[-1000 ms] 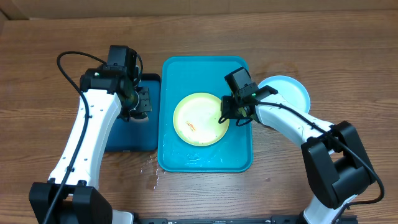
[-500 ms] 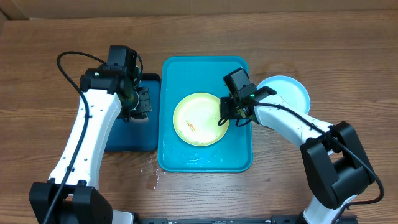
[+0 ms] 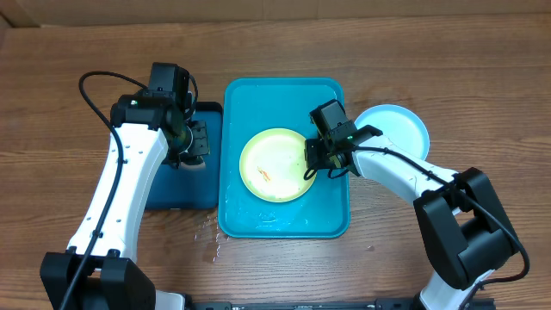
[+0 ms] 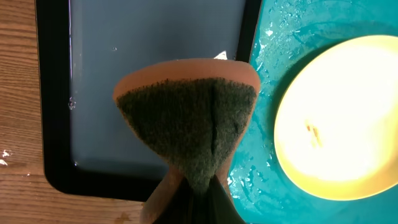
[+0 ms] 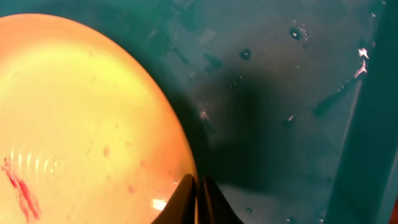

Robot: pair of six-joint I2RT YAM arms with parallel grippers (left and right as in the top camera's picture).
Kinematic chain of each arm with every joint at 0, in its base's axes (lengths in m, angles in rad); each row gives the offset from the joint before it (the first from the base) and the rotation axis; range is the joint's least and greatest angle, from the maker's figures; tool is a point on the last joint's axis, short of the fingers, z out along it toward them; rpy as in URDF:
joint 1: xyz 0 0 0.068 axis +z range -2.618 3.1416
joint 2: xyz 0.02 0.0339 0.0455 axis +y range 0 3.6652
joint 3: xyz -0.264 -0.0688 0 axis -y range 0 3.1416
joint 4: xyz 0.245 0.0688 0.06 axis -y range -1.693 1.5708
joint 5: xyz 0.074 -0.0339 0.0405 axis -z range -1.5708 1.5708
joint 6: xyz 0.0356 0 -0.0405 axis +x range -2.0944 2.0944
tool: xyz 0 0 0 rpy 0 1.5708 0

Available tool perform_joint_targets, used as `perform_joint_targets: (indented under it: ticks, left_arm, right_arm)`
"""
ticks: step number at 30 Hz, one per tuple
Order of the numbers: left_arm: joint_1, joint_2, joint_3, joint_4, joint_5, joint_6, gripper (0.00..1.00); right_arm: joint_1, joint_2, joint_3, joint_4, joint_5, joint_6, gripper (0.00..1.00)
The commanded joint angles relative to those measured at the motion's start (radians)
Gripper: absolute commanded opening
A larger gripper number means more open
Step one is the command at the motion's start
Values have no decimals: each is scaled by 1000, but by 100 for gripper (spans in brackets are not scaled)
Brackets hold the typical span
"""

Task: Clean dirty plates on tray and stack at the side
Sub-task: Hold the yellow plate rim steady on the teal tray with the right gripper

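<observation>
A lime-green plate (image 3: 274, 164) with a small orange smear lies in the middle of the turquoise tray (image 3: 284, 95). My right gripper (image 3: 312, 160) is shut on the plate's right rim (image 5: 124, 124); the fingertips (image 5: 198, 190) pinch the edge. A light-blue plate (image 3: 400, 127) sits on the table right of the tray. My left gripper (image 4: 198, 186) is shut on an orange sponge with a dark green scrub face (image 4: 186, 118), held over the dark-blue tray (image 3: 176, 181), left of the green plate (image 4: 342, 118). The third plate is out of view.
The dark-blue black-rimmed tray (image 4: 56, 93) lies against the turquoise tray's left side. Water drops wet the turquoise tray (image 5: 292, 74) and the table (image 3: 211, 237) near its front left corner.
My right gripper has stayed at the green plate's rim. The left arm and sponge have not moved.
</observation>
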Motion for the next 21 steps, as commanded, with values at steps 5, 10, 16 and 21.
perform_joint_targets:
  ticks: [5,10,16,21]
  left_arm:
    - [0,-7,-3,0,9,27,4]
    - [0,-7,-3,0,9,26,4]
    - [0,-7,-3,0,9,26,4]
    - [0,-7,-3,0,9,26,4]
  right_arm:
    - [5,-13,-3,-31,6,163,4]
    - [5,-13,19,-107,-29,308,25]
    - [4,-13,26,-51,-5,208,36]
    - [4,-13,26,-24,55,205,18]
